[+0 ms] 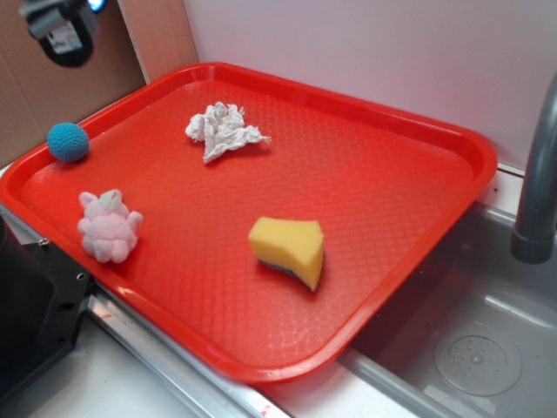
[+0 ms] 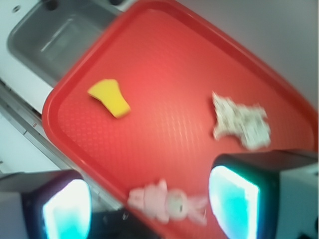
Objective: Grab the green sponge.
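Gripper (image 2: 149,206) hangs high with its jaws wide apart, holding nothing. Green sponge (image 1: 288,251) lies alone on the red tray (image 1: 409,187), toward 5 o'clock. Reaching has barely begun, I think; next it must move over the sponge and drop down.

Gripper (image 2: 149,209) raised, nothing between the fingers; in the wrist view the two fingers (image 2: 234,206) stand well apart at the bottom of the frame, one on each side, wide open gap between them. Inner pads glow cyan-white, housings dark, view slightly blurred. In the exterior view only a small dark and grey part of the arm (image 1: 61,30) shows at the top left corner, high up, a fingertip and a glowing pad visible there.
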### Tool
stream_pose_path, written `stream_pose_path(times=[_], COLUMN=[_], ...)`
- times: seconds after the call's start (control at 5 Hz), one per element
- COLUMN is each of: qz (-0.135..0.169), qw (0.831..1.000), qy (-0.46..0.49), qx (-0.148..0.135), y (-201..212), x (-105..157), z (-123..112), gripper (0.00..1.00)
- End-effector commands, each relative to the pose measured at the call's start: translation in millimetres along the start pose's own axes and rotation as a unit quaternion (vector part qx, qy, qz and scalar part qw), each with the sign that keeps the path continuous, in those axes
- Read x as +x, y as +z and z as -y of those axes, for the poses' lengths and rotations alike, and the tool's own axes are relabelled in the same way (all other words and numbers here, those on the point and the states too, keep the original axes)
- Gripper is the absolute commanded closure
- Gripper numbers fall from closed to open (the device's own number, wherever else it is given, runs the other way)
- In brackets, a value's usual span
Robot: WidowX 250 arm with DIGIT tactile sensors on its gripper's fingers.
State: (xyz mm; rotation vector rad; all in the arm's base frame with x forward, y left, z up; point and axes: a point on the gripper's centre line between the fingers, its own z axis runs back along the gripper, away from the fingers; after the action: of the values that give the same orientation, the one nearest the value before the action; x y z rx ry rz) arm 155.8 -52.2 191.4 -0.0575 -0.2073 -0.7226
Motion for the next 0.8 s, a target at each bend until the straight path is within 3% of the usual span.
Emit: stream_pose_path(times=[0.0,0.4,0.6], qz=[0.016,-0.015,-0.037], qw=[0.997,0.988,0.981], qy=[-0.079,-0.152,-0.182], qx=[-0.006,-0.023,-0.050], y=[-44.3,-103.7,-139.8], x=[26.2,41.9,50.7], z=[15.2,29.5,28.8], gripper=[0.00,0.00,0.00])
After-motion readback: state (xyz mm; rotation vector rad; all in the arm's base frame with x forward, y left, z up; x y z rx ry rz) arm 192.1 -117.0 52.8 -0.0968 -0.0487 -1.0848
